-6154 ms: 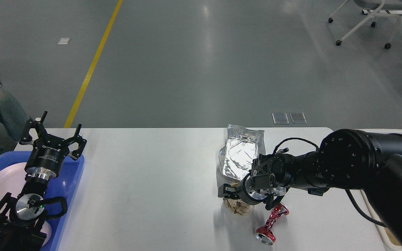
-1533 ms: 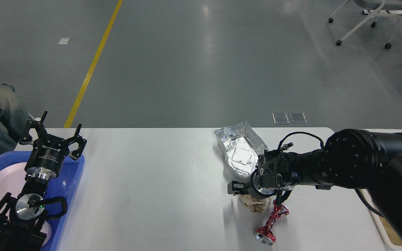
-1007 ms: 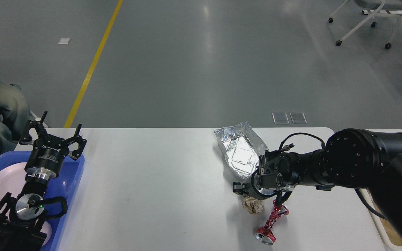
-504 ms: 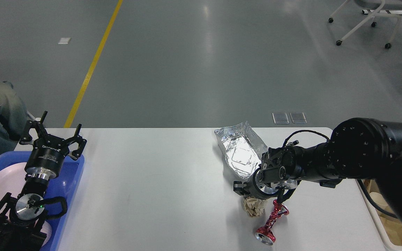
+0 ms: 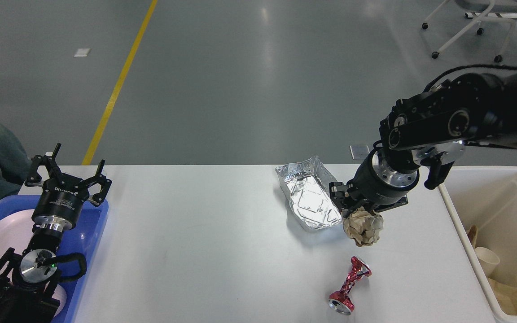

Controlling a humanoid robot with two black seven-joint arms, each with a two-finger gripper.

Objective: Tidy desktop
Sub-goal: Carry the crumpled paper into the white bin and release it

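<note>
Lighting: bright, even, overhead. Grey floor carries soft pale streaks of reflected ceiling light, strongest at top centre.
Glare: crumpled foil tray throws white highlights; desktop matte, no hot spots.
Shadows: soft, short; a faint one beside the foil tray, another below the crushed red can; a dim green glow on the left arm.
Sharpness: crisp throughout, no motion blur.
Distortion: slight wide-angle bowing toward the edges.

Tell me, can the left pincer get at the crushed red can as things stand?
Probably not: the left pincer is open over the blue plastic tray, and the crushed red metal can lies far across the white desktop.
</note>
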